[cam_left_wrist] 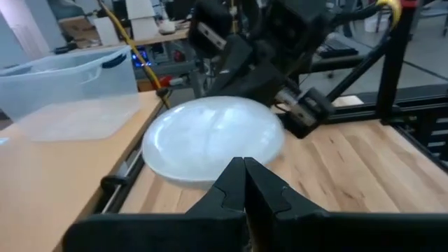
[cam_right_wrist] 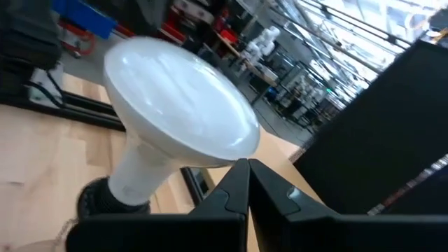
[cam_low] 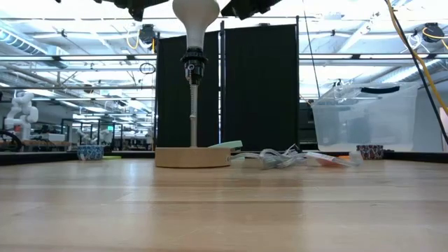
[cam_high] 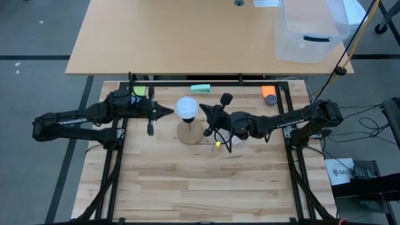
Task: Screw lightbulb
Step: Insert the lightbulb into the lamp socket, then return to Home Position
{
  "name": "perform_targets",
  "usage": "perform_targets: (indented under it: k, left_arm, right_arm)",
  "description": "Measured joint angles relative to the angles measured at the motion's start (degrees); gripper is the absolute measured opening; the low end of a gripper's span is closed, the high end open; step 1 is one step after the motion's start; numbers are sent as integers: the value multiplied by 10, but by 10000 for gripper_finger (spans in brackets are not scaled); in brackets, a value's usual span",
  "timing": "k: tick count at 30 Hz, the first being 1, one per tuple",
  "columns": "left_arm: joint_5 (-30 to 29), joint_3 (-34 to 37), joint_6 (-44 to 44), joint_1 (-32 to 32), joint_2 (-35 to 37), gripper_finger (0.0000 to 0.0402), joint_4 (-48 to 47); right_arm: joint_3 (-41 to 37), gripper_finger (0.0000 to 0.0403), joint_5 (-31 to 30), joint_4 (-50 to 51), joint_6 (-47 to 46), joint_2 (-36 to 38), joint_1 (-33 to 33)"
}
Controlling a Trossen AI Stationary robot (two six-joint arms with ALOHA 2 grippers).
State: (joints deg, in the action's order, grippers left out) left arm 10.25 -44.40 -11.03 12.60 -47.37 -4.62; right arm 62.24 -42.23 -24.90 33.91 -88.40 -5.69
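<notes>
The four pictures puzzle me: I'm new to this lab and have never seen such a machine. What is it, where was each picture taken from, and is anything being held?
These are two dark robot arms at a wooden table. One picture looks straight down, one looks level across the tabletop, and one comes from a camera on each arm's wrist. In the middle stands a lamp: a round wooden base with a thin stem and black socket, and the lightbulb sitting in the socket. The left gripper and right gripper flank the globe, both with fingers closed. Nothing is held. A bundle of cable lies beside the base, and a clear plastic bin sits on the table behind.
</notes>
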Motion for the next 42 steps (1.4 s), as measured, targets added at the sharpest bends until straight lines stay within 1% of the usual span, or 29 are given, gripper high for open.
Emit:
perform_targets:
  k: [2,7,11,18,20,24,27,31,34,37,39,42]
  left_arm:
    - [-4,0,0,0,-10,0,5]
    - [-7,0,-2,0,-29,0,15]
    - [-39,-1,-2,0,-38,0,18]
    - [-58,-1,1,0,-44,0,30]
    - [-79,-1,3,0,-45,0,28]
    - [-107,-1,10,0,-50,0,29]
    - [-121,1,16,1,-60,0,17]
    - [-137,0,27,5,-68,0,25]
    - [-138,1,28,4,-69,0,16]
    - [-131,1,16,-1,-42,0,18]
    - [-127,1,8,-4,-15,0,16]
    - [-122,1,-4,-4,31,0,-20]
  right_arm:
    - [0,0,22,-3,-1,0,0]
    - [0,0,22,-1,-6,1,-2]
    - [0,0,20,3,-3,1,-7]
    - [0,0,22,16,-2,3,-12]
    - [0,0,24,16,-2,3,-17]
    - [1,0,59,16,1,0,-30]
    - [1,0,73,18,2,-1,-37]
    - [1,0,73,18,-5,0,-46]
    - [1,0,70,25,-9,0,-59]
    - [1,0,54,35,-11,0,-80]
    - [1,0,49,19,1,0,-97]
    - [1,0,46,-13,28,0,-115]
